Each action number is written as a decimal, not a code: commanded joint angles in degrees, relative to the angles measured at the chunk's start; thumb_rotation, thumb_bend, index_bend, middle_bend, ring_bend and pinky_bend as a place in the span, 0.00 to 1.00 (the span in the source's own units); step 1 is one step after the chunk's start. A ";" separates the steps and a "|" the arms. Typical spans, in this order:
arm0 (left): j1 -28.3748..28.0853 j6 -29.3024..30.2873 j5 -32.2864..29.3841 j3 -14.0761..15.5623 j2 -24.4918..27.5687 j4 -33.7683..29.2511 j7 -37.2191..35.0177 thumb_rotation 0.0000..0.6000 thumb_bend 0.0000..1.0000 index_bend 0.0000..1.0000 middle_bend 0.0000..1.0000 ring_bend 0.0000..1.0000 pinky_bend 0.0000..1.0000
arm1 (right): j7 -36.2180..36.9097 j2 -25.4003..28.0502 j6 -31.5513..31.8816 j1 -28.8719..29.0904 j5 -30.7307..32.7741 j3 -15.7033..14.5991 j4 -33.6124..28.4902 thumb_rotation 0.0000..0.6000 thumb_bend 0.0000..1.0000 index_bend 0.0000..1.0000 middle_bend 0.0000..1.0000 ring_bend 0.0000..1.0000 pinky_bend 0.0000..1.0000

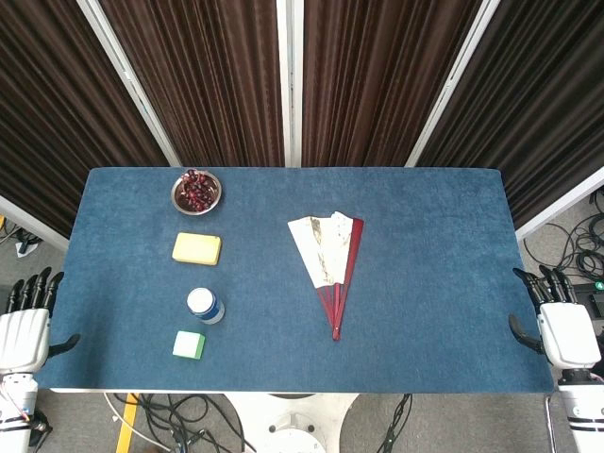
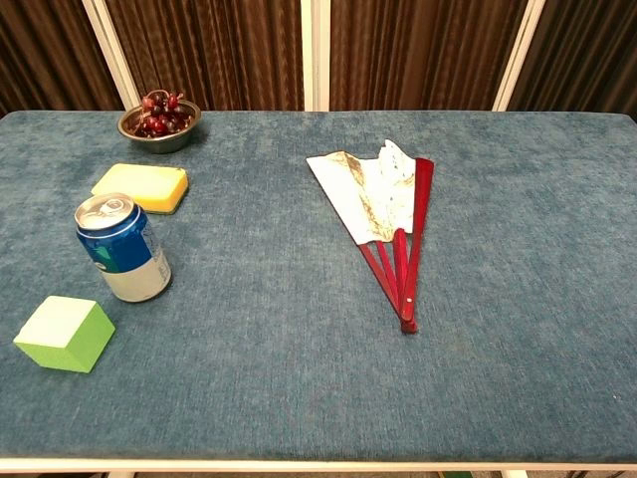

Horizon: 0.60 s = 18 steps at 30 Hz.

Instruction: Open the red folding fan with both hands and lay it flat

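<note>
1. Both robot hands sit off the worktop edges: your left robot hand (image 1: 24, 326) and right robot hand (image 1: 564, 326) each hold nothing, fingers extended and apart, well clear of every object. Only the head view shows them.
2. Red folding fan (image 1: 330, 264): it lies flat near the middle of the worktop (image 1: 425, 283), partly spread, pivot toward you, pale leaf fanned away and to the left. The red outer rib lies on the right edge.
3. Risk, paper leaf: the leaf looks creased and marked near its top. If you press or drag a fingertip on it rather than on a rib, it is likely to crumple or tear.
4. Risk, flat grasp: the ribs lie flush on the cloth surface. Scooping under them may shove the fan away or snag the fabric instead of lifting.
5. Risk, uneven pull: spreading one side without pinning the other rib would probably rotate the whole fan about its pivot, not open it.
6. Risk, left approach: the blue can (image 2: 122, 249), green block (image 2: 64, 333), yellow sponge (image 2: 141, 186) and bowl of cherries (image 2: 159, 122) stand along the left. A low sweep of your left arm could tip the can.
</note>
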 commanded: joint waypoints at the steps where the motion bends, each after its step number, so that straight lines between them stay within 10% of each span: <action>1: -0.05 0.02 0.05 -0.05 -0.11 0.12 -0.04 1.00 0.00 0.10 0.01 0.00 0.05 | -0.18 0.02 -0.07 0.06 -0.03 -0.01 -0.11 1.00 0.30 0.13 0.19 0.05 0.00; 11: 0.19 0.80 0.54 -0.09 -0.40 0.51 -0.43 1.00 0.00 0.10 0.01 0.00 0.05 | -0.24 0.32 -0.75 0.93 -1.36 -0.23 -0.49 1.00 0.29 0.13 0.19 0.05 0.00; 18: 0.20 1.62 1.30 -0.33 -0.35 0.50 -0.78 1.00 0.00 0.10 0.01 0.00 0.05 | -2.97 -1.28 -10.01 9.90 -4.98 1.39 0.33 1.00 0.03 0.14 0.21 0.05 0.01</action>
